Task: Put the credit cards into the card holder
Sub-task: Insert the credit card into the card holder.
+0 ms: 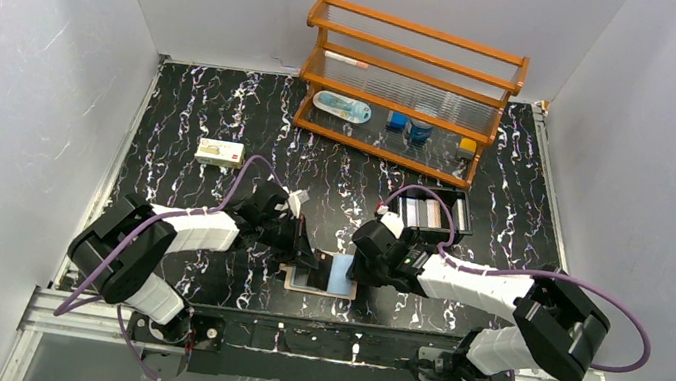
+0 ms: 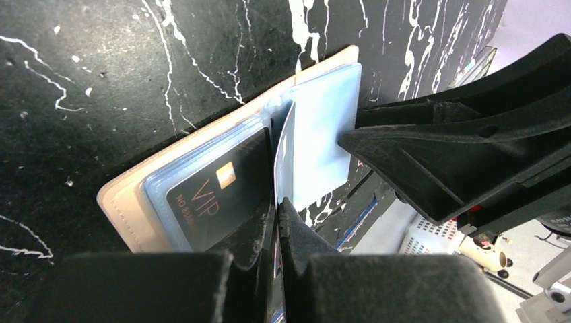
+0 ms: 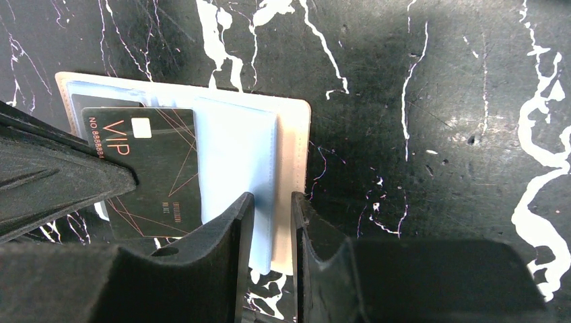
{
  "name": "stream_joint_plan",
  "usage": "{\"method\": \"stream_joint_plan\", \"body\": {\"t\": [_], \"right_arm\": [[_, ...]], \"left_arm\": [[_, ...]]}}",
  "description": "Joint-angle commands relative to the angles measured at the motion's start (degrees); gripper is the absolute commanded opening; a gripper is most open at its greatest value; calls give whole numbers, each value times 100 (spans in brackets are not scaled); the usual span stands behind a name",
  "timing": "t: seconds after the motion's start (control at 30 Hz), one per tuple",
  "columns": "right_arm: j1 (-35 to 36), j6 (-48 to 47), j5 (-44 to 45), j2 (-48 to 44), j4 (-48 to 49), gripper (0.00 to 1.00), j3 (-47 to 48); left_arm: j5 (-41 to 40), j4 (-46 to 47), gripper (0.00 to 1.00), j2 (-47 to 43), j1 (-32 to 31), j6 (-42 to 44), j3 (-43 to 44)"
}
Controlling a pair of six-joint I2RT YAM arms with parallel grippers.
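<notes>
A: Black marble table [image 1: 226, 103], centre of its near edge. Left gripper [image 2: 277, 205] is clamped tight on a second black VIP card, which stands upright near the spine.
B: Card holder?
A: Tan card holder [image 2: 121, 202] lies open and flat. Black VIP card [image 2: 209, 195] sits in the left sleeve. Light blue empty sleeve lies on the right half.
B: Right side?
A: Right gripper [image 3: 272, 202] has its jaws a narrow gap apart, clamping nothing, tips at that sleeve's right edge. Pressing on it or not, can't tell.

open tan card holder [image 3: 301, 175] lies flat; black vip card [image 3: 158, 168] sleeved inside.
</notes>
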Motion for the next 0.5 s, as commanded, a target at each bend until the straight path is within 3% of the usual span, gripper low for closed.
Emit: {"method": "stream_joint_plan", "body": {"t": [0.0, 0.47], "right_arm": [[28, 101, 187, 8, 110, 35, -117], [25, 125, 142, -9, 184, 35, -193]], "left_arm": [[-284, -706, 0, -74, -31, -150, 84], [-483, -68, 0, 245, -37, -382, 85]]}}
